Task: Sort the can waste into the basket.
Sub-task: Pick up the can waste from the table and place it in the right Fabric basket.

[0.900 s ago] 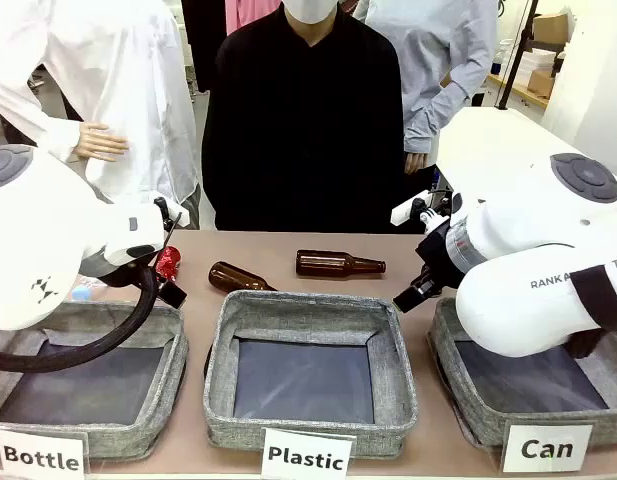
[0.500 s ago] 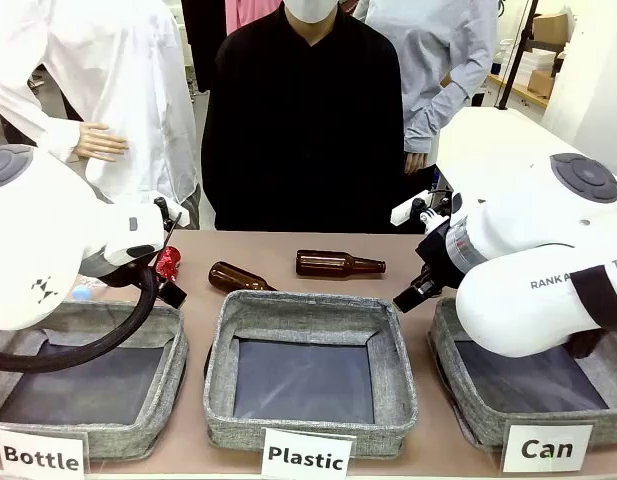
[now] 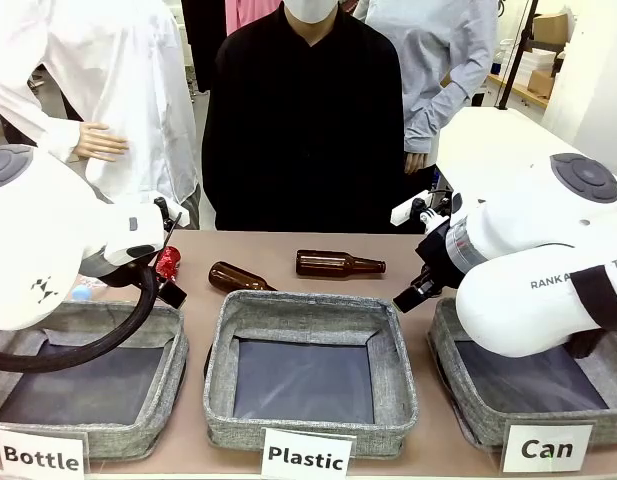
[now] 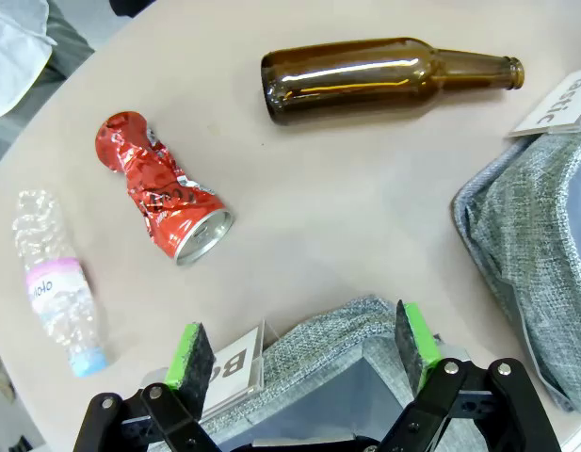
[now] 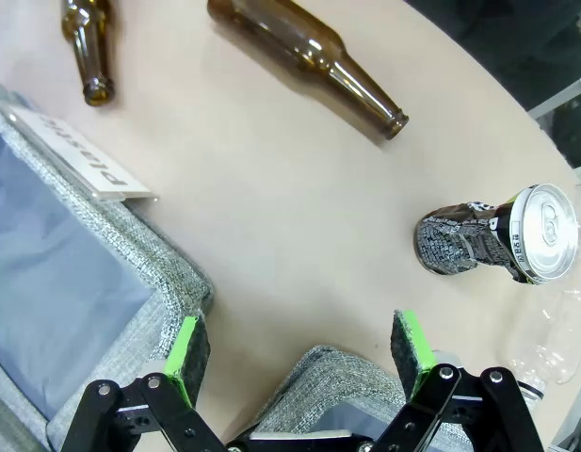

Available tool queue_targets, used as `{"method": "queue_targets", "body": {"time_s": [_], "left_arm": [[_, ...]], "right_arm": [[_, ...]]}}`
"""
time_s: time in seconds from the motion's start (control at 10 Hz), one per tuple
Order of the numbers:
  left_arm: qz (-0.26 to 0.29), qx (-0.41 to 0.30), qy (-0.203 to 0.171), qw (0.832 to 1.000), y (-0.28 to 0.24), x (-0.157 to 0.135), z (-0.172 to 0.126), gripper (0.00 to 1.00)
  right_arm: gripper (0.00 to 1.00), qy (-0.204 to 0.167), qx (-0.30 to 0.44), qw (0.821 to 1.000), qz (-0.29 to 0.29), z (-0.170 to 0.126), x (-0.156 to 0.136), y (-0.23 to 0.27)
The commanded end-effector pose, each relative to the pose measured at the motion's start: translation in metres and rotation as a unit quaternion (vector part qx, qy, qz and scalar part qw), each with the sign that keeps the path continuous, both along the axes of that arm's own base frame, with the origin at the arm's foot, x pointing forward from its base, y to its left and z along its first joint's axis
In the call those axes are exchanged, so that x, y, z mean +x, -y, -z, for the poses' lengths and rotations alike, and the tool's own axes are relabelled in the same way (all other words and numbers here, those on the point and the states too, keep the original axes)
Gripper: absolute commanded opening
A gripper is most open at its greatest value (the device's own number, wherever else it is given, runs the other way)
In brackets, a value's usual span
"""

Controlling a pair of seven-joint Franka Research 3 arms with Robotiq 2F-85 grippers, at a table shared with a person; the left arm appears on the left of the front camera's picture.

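A crushed red can (image 4: pixel 163 202) lies on the table beyond my left gripper (image 4: pixel 304 348), which hangs open and empty over a grey bin's rim. In the front view the red can (image 3: pixel 167 262) peeks out behind my left arm. A dark crushed can (image 5: pixel 497 240) with a silver end lies ahead and to the right of my right gripper (image 5: pixel 299 358). That gripper is also open and empty, above the rim of the basket (image 5: pixel 328 372). The basket (image 3: pixel 458 390) stands at the front right with a "Can" label (image 3: pixel 546 448).
Two brown glass bottles (image 3: pixel 338 263) (image 3: pixel 238 277) lie mid-table behind the "Plastic" bin (image 3: pixel 308 315). The "Bottle" bin (image 3: pixel 173 350) stands front left. A crushed clear plastic bottle (image 4: pixel 55 282) lies near the red can, another clear bottle (image 5: pixel 554 348) beside the dark can. A person stands at the far side.
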State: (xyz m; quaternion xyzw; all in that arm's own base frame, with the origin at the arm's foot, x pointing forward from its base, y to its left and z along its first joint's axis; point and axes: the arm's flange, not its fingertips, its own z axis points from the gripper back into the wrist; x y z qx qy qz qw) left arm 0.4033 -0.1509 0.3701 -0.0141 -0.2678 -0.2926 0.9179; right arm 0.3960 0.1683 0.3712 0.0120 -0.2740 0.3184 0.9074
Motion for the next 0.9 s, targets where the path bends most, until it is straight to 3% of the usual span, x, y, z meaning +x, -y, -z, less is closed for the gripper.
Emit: {"method": "queue_targets", "body": {"time_s": [0.0, 0.8], "left_arm": [[0.000, 0.000, 0.000, 1.000, 0.0000, 0.0000, -0.0001, 1.00], [0.000, 0.000, 0.000, 1.000, 0.0000, 0.0000, 0.0000, 1.00]], "right_arm": [[1.00, 0.000, 0.000, 1.000, 0.000, 0.0000, 0.0000, 0.0001], [1.00, -0.011, 0.021, 1.000, -0.019, -0.0030, -0.0014, 0.0009]]}}
